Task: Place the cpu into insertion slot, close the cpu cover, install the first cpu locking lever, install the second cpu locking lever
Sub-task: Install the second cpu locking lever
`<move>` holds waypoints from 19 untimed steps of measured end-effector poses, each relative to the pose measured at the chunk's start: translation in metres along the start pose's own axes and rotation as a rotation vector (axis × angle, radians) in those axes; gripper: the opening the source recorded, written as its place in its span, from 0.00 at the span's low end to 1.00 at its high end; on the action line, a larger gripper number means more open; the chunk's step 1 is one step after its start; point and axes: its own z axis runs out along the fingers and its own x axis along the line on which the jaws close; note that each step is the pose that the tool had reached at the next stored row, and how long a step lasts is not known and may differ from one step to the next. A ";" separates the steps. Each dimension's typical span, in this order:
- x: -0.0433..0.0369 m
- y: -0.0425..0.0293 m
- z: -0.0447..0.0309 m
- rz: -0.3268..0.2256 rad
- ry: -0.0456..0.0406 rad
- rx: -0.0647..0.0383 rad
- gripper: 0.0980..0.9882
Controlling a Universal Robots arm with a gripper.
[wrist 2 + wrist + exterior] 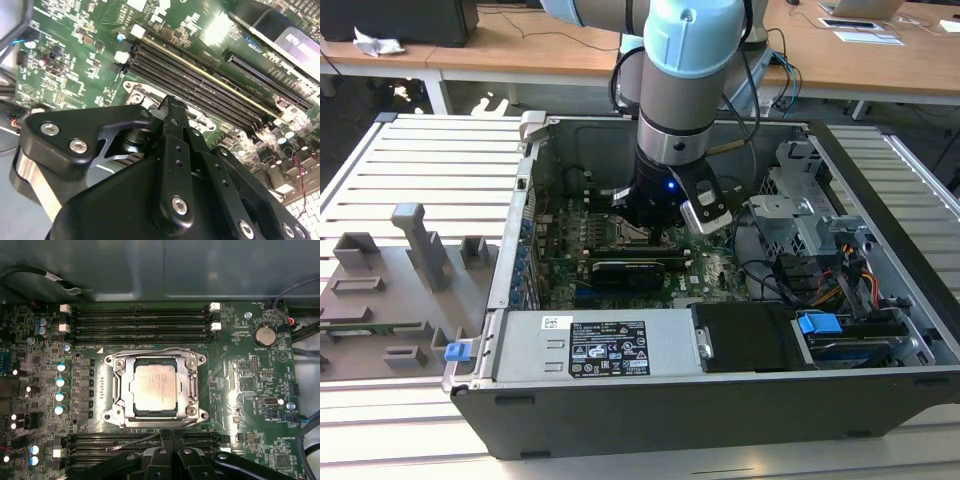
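Pale silvery-grey square cpu [155, 389] seated in the dark-rimmed square insertion slot [120, 390].

The thin metal-framed cpu cover [191, 385] lies closed around the chip on the green motherboard [240, 385]. The black hand [170, 452] sits low beside the socket, fingers drawn together, nothing visibly held; it hangs inside the open computer case [880, 200].

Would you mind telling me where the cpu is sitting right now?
In the first wrist view the cpu lies flat in the insertion slot, framed by the cpu cover, on the green motherboard between two banks of long black memory slots.
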 end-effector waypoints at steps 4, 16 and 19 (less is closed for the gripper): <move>0.0163 0.0033 0.0072 0.000 0.0001 0.000 0.01; 0.0628 0.0001 0.0213 -0.058 0.0095 -0.007 0.01; 0.0657 0.0001 0.0214 -0.077 0.0125 -0.013 0.01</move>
